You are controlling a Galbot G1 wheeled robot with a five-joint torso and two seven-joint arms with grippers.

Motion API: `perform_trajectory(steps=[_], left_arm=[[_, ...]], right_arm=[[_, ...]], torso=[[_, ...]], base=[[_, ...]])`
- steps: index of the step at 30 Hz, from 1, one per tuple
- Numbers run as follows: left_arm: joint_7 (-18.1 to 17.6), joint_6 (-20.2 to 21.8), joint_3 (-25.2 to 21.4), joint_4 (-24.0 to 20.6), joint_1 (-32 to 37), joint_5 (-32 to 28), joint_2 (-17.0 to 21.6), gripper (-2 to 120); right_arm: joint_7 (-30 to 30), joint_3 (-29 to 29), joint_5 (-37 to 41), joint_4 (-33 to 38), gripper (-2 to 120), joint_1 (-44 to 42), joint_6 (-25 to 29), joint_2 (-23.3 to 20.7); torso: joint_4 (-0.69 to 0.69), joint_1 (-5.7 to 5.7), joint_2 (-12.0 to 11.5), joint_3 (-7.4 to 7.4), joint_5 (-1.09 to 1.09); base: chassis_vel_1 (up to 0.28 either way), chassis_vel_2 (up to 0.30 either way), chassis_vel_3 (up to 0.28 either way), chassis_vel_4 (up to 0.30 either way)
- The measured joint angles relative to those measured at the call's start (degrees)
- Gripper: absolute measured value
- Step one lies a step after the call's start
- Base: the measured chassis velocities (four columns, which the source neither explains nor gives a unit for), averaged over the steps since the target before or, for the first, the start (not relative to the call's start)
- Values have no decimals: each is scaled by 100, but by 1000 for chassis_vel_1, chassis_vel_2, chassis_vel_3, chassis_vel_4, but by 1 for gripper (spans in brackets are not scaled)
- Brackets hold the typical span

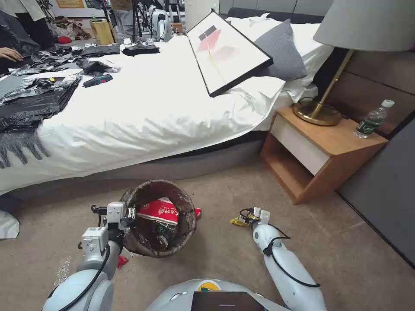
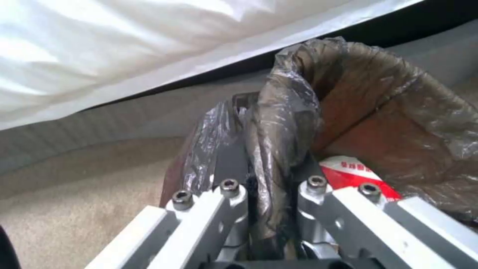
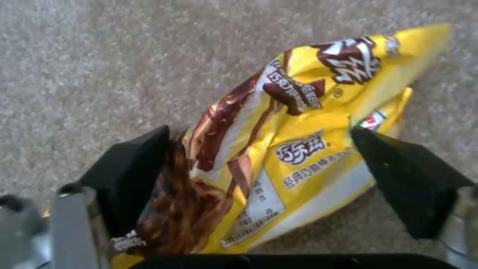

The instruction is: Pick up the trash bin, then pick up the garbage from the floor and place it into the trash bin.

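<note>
Your left gripper (image 1: pixel 129 214) is clenched on the bagged rim of the trash bin (image 1: pixel 186 224), holding it just left of centre above the floor (image 1: pixel 225 255). Your right gripper (image 3: pixel 264 175) is spread wide, straddling the yellow wrapper (image 3: pixel 298 149) on the carpet, which lies to the bin's right; the wrapper's long axis runs slantwise between the fingers, not squarely across them.

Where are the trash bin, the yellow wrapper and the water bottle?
trash bin (image 1: pixel 183 203): head view, bag-covered rim.
yellow wrapper (image 3: pixel 309 149): right wrist view, printed middle.
water bottle (image 1: pixel 371 119): head view, label on its body.
</note>
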Motion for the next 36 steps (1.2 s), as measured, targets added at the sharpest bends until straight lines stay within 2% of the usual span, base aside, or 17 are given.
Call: perform_trajectory(steps=[7,9,10,13,14,17,18,21,23,25,32,36], left_arm=[[0,-19,6,0,-28,-6,3,7],[1,-30,1,0,-31,-11,6,7],[1,-30,1,0,-31,-11,6,7],[1,-39,-4,0,-38,-23,13,7],[1,-39,-4,0,-38,-23,13,7],[1,-58,-3,0,-49,-27,20,7],[1,-58,-3,0,-49,-27,20,7],[3,-65,4,0,-56,-27,23,7],[4,-65,7,0,-58,-27,24,7],[5,-65,13,0,-60,-34,25,7],[6,-60,14,0,-62,-51,35,7],[6,-44,11,0,-64,-67,45,7]], right_arm=[[-44,3,-40,55,70,-17,14,0],[-64,5,-70,61,58,-23,28,1],[-64,5,-70,61,58,-23,28,1],[-84,20,-128,78,43,-51,51,3],[-84,20,-128,78,43,-51,51,3],[-94,44,-174,106,29,-93,82,24],[-94,44,-174,106,29,-93,82,24],[-127,74,-242,182,14,-157,121,20],[-132,83,-263,204,11,-170,131,17],[-167,132,-377,288,0,-214,184,4],[-395,270,-726,888,0,-474,278,-95],[-713,409,-825,1959,0,-814,344,-252]], torso=[[3,0,0,0,2],[4,0,0,0,3],[4,0,0,0,3],[3,0,0,0,2],[3,0,0,0,2],[4,0,0,0,4],[4,0,0,0,4],[4,0,0,0,5],[4,0,0,0,5],[4,0,0,0,5],[3,0,0,0,4],[2,0,0,0,3]], base=[[0,0,0,0],[0,0,0,0],[0,0,0,0],[0,0,0,0],[0,0,0,0],[0,0,0,0],[0,0,0,0],[0,0,0,0],[0,0,0,0],[0,0,0,0],[0,0,0,0],[0,0,0,0]])
